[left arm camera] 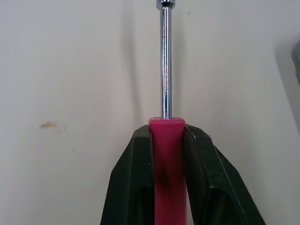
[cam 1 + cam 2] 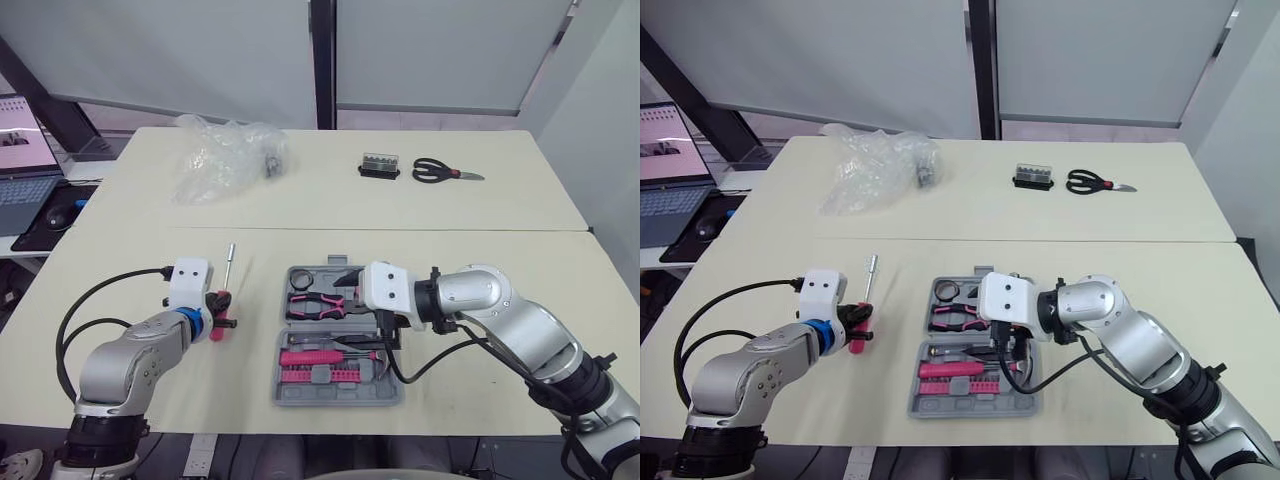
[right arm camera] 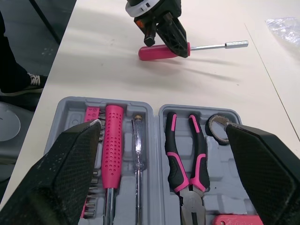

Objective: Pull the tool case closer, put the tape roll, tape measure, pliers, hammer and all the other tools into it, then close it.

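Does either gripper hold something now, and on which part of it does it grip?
The left gripper clamps the driver by its pink handle, near the steel shaft. The right gripper is open over the tool case and holds nothing.

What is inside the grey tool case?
Pliers, a tape roll, a pink-handled tool, a thin screwdriver and small bits lie in the tool case. The right end effector, open above it, covers the rest.
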